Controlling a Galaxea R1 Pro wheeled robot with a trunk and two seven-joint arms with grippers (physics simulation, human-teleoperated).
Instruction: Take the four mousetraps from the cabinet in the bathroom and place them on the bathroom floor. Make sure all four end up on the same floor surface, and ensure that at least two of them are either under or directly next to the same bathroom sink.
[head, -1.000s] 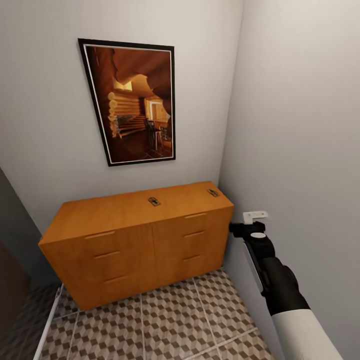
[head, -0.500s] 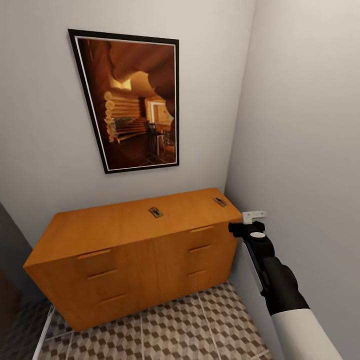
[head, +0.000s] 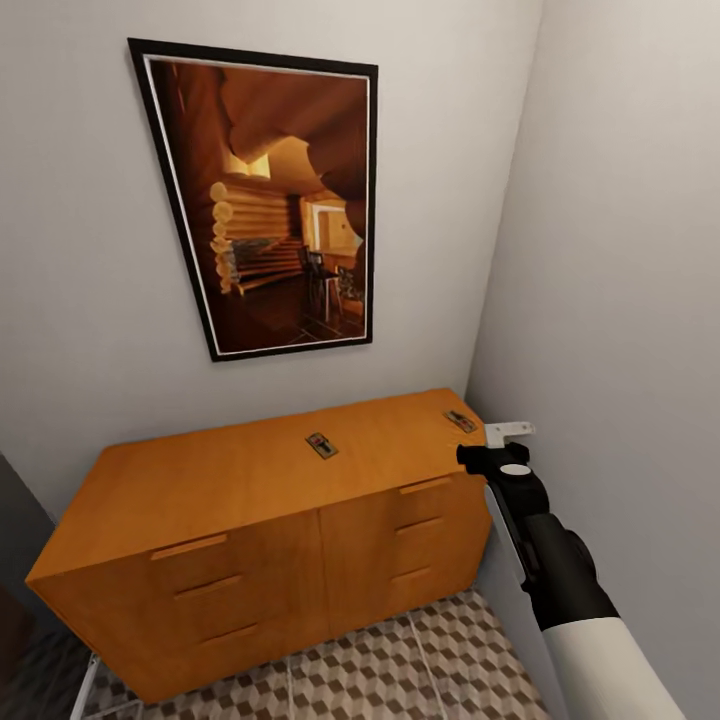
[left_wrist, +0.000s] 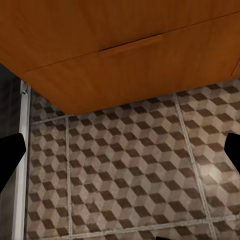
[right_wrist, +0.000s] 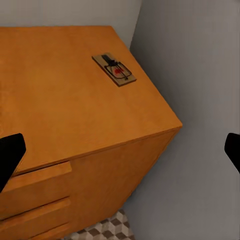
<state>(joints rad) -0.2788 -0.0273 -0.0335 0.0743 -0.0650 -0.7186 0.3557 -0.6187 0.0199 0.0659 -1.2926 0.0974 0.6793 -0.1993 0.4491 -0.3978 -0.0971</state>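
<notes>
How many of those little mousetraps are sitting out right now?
2. One mousetrap lies mid-top of the orange cabinet; another mousetrap lies at its right end by the wall. Others may be hidden.

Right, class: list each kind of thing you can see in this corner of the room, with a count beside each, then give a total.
Mousetraps: 2, one mid-top, one near the corner
Wooden cabinet: 1
Framed picture: 1
Total: 4
</notes>
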